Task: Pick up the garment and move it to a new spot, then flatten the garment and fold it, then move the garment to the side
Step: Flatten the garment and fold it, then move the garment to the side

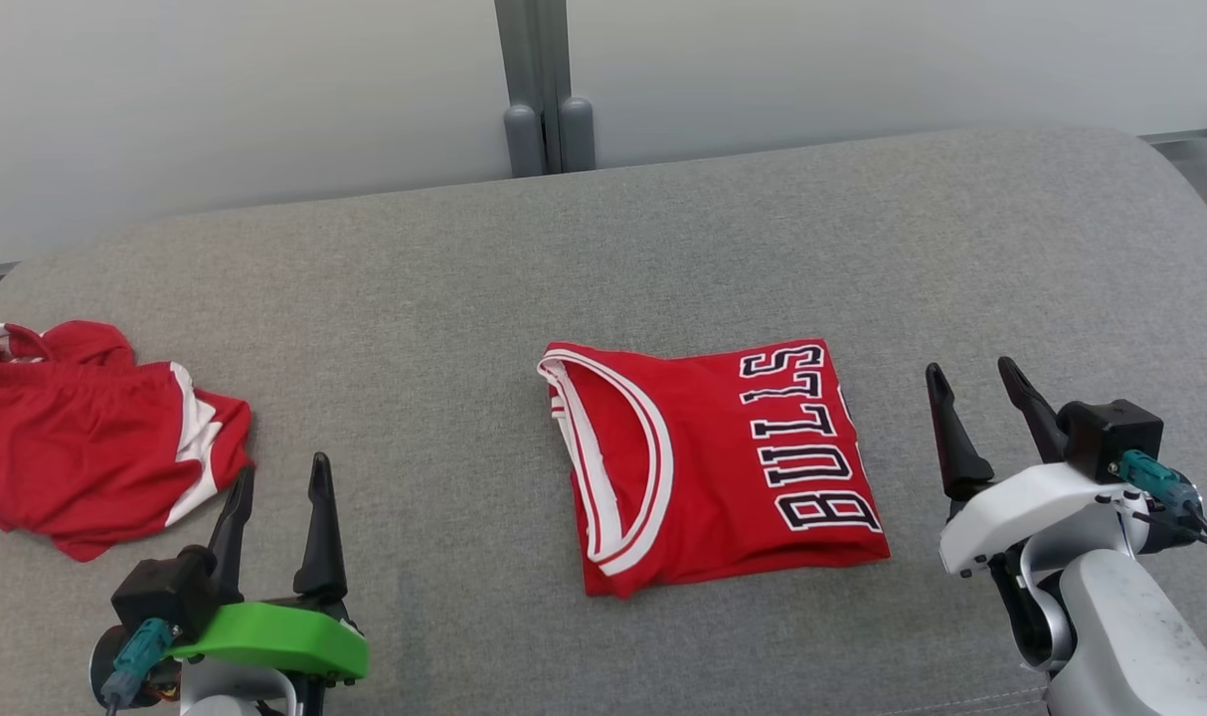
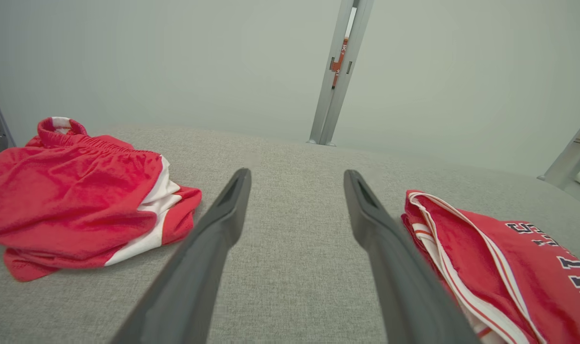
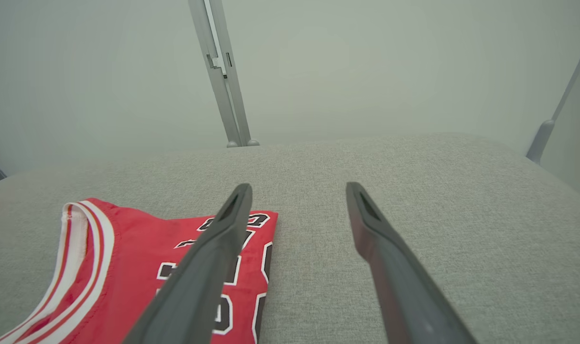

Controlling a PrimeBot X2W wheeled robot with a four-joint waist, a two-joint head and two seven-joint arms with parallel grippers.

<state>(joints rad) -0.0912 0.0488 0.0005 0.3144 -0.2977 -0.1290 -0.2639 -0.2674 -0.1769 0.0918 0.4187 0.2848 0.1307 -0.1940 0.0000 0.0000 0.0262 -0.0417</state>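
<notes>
1. Head view: A bench [image 1: 444, 298] padded in grey woven cloth, with rounded corners, spreads in front of a smooth pale wall. A grey metal post [image 1: 544, 89] rises behind its far edge.
   - The jersey [image 1: 723, 467], the garment of the task, lies folded into a rough rectangle at the middle of the bench. It is slick red knit with white-and-red ribbed trim curving along its left side and black, white-edged letters "BULLS" running up its right side.
   - Crumpled red shorts [image 1: 77, 438] with white side panels sit at the far left, well apart from the jersey.
   - The left tool [image 1: 281, 467], on a green mount, stands at the lower left near the shorts. Its two tapered dark fingers are spread wide and hold nothing.
   - The right tool [image 1: 969, 368], on a white mount, stands just right of the jersey, equally wide and empty.

2. Left wrist view: The left tool [image 2: 297, 173] has its matte, blade-like fingers parted wide over bare bench [image 2: 290, 248] weave.
   - The shorts [image 2: 75, 200] lie in soft wrinkles to the left, with a gathered waistband at their far edge.
   - The jersey [image 2: 500, 267] lies to the right, its striped trim just beside the right finger.

3. Right wrist view: The right tool [image 3: 299, 186] is spread wide and grips nothing.
   - The jersey [image 3: 127, 248] lies lower left, its lettered corner passing under the left finger; whether they touch cannot be told.
   - Plain grey bench [image 3: 438, 191] cloth lies between and to the right of the fingers.
</notes>
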